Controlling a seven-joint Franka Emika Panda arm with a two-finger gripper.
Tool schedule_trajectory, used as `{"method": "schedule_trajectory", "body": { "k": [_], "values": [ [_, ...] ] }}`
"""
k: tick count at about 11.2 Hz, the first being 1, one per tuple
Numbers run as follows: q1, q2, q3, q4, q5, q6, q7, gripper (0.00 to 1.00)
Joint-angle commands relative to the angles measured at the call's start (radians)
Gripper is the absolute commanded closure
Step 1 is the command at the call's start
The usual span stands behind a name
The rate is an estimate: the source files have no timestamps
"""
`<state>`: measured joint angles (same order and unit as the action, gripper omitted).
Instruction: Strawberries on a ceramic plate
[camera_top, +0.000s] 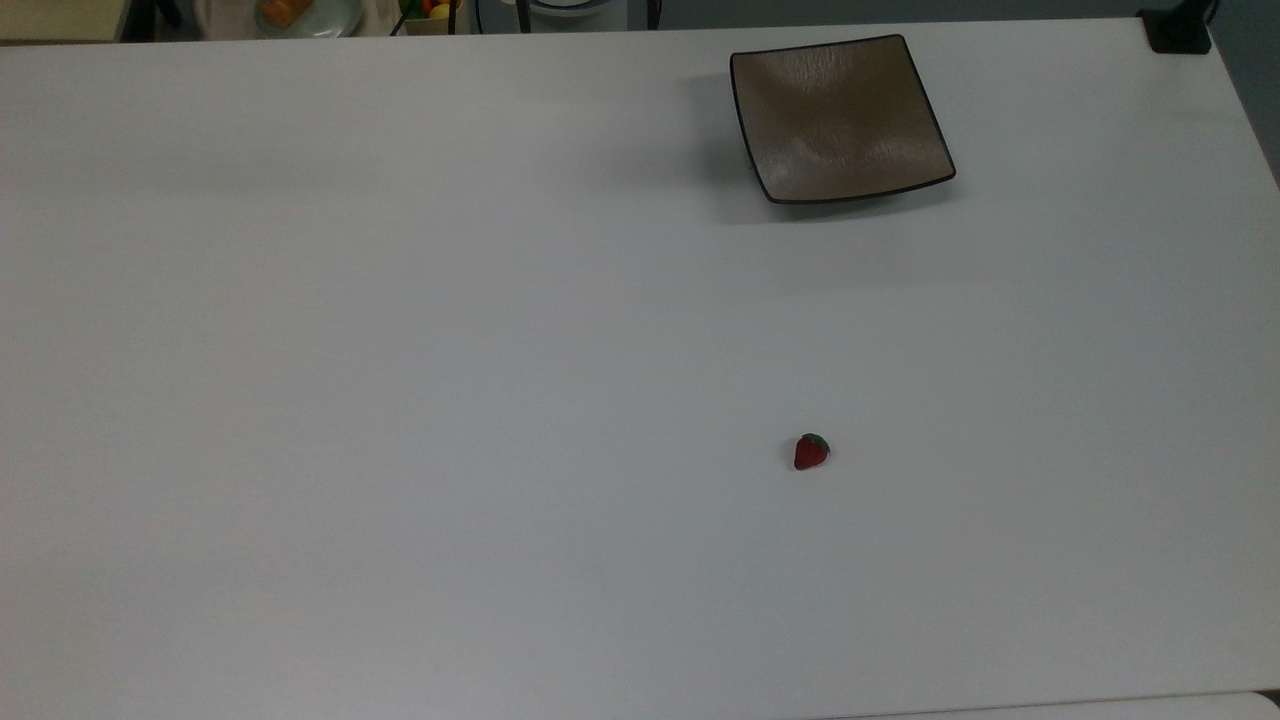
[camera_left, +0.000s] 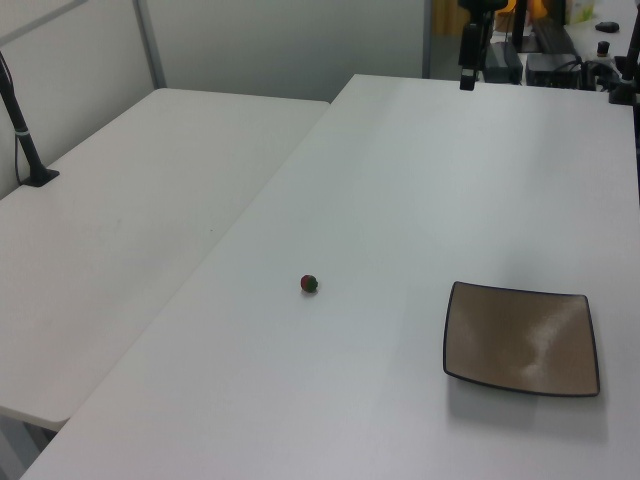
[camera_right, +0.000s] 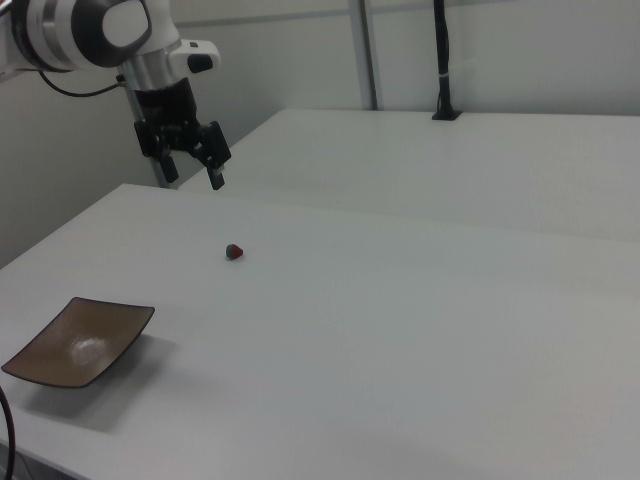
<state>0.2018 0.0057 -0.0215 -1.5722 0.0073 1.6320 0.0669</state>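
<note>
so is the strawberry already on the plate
No, the strawberry lies on the bare white table, well apart from the empty ceramic plate.

A lab or office workroom. Plain white tables (camera_left: 150, 200) stand side by side before bare partition walls (camera_left: 280, 40), with a robot arm (camera_right: 90, 30) mounted alongside

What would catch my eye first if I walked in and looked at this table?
Probably the small red strawberry with a green cap, alone on the wide white table. Next, the square glossy brown ceramic plate near the table's far edge in the top view, with nothing on it. In the right view, the robot's black gripper hangs above the table, jaws open, holding nothing.
</note>
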Motion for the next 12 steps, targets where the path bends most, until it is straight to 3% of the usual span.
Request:
{"method": "schedule_trajectory", "body": {
  "k": [1, 8, 12],
  "values": [
    [0.011, -0.021, -0.003, -0.035, 0.033, 0.016, -0.009, 0.0],
    [0.014, -0.018, -0.003, -0.037, 0.033, 0.017, -0.006, 0.0],
    [0.069, 0.028, -0.003, -0.025, 0.033, 0.022, -0.002, 0.0]
  ]
}}
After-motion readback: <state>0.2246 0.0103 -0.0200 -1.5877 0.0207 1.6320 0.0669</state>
